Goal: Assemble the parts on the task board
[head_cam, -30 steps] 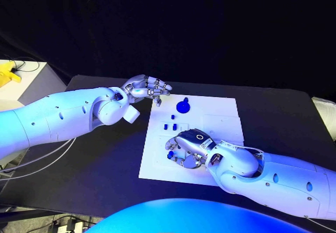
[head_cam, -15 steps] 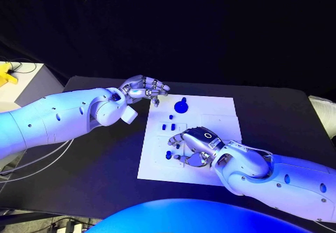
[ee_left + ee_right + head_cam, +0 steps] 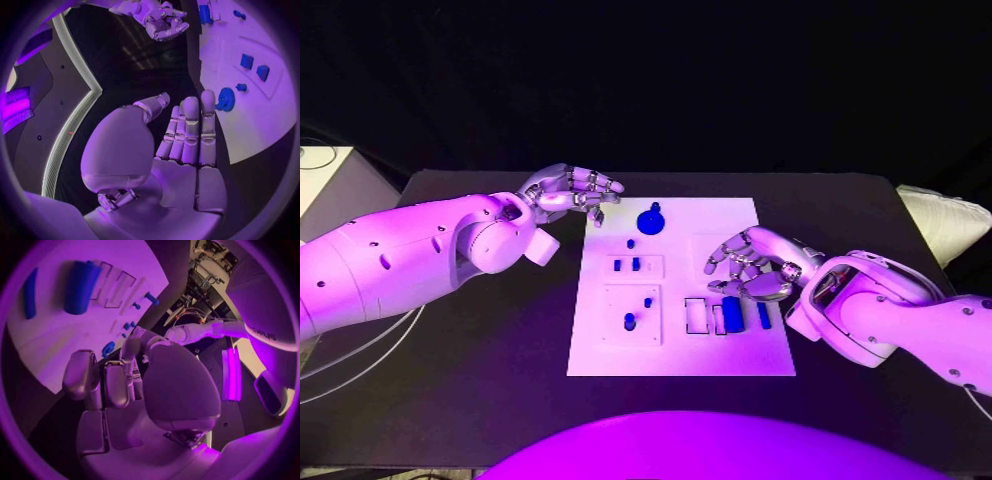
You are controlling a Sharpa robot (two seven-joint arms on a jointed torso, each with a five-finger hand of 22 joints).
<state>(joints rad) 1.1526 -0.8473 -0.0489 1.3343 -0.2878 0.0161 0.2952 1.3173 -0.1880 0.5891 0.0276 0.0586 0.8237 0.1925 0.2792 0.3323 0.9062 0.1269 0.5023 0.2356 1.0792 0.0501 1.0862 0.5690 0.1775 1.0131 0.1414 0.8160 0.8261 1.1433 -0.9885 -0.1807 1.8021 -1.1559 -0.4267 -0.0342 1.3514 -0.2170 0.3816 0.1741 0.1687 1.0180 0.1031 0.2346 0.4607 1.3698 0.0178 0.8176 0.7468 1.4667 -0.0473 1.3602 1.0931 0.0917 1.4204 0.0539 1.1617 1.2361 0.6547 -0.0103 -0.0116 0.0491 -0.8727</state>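
The white task board (image 3: 682, 345) lies mid-table. A round blue knob (image 3: 651, 217) stands near its far edge, and small blue parts (image 3: 629, 265) sit in the left-hand recesses, with two more (image 3: 629, 321) nearer me. A larger blue block (image 3: 731, 310) and a thin blue strip (image 3: 763, 314) lie beside the slots on the right. My right hand (image 3: 754, 265) hovers just beyond those slots, fingers loosely curled and holding nothing. My left hand (image 3: 571, 190) floats off the board's far left corner, fingers straight (image 3: 187, 125), near the knob (image 3: 225, 99). The block (image 3: 81, 285) lies on the near side of my right hand (image 3: 119, 385).
Black table (image 3: 473, 330) surrounds the board on all sides. A pale cushion-like object (image 3: 935, 225) sits at the table's right edge. My right forearm (image 3: 906, 320) lies low across the table right of the board.
The camera has shifted. My right hand has left the near-left recesses and moved across to the board's right side, uncovering the slots. My left hand stays by the far left corner.
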